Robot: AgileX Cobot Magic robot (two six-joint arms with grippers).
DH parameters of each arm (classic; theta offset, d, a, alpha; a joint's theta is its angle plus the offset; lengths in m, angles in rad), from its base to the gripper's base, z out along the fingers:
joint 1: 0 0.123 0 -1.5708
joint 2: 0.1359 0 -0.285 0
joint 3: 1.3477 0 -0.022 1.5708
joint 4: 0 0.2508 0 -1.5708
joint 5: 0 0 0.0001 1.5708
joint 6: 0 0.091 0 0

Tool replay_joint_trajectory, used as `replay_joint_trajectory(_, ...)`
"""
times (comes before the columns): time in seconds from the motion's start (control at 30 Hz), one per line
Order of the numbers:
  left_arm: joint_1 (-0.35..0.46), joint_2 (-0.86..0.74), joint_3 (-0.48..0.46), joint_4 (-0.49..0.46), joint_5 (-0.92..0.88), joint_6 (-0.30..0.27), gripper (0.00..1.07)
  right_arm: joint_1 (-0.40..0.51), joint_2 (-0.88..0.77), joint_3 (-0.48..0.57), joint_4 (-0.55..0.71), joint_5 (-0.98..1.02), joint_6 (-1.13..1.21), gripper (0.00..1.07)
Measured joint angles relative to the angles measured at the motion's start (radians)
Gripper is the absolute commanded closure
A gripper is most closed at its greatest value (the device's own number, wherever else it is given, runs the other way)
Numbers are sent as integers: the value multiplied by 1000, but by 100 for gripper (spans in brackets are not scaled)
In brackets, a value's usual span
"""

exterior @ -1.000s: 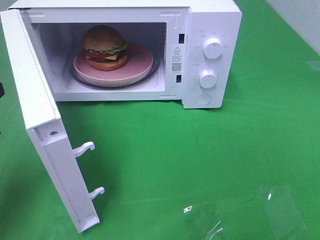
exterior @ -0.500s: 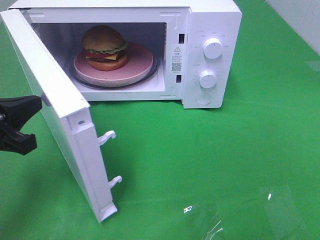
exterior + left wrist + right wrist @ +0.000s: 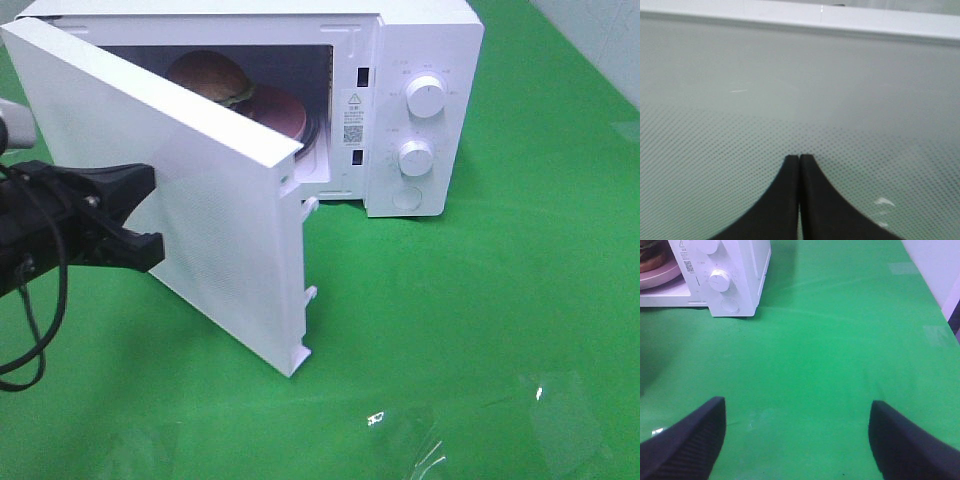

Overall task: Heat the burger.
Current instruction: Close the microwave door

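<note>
Left hand [image 3: 145,215], closed empty, is reaching from nine o'clock against the microwave door [image 3: 220,220]; right hand [image 3: 797,440] is hanging open.

We find a white microwave [image 3: 430,40] at upper centre | door [image 3: 200,200] standing partly open across frame left | upper dial [image 3: 427,97], lower dial [image 3: 415,158] on right panel | pink plate [image 3: 285,110] inside | green cloth [image 3: 480,320] beneath.

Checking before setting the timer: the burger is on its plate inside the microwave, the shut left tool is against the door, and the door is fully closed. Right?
No: the door stands partly open, as the exterior high view shows. The burger, plate, microwave and shut left tool against the door are right.
</note>
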Motion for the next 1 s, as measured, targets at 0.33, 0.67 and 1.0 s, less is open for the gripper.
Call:
replay_joint_trajectory(0.33, -104, 130, -165, -141, 14, 19, 107, 0, 0, 0, 0, 0, 0, 33)
replay_joint_trajectory(0.67, -167, 257, -388, -290, 120, 186, 107, 0, 0, 0, 0, 0, 0, 33)
replay_joint_trajectory(1.0, -176, 362, -578, -364, 160, 237, 107, 0, 0, 0, 0, 0, 0, 33)
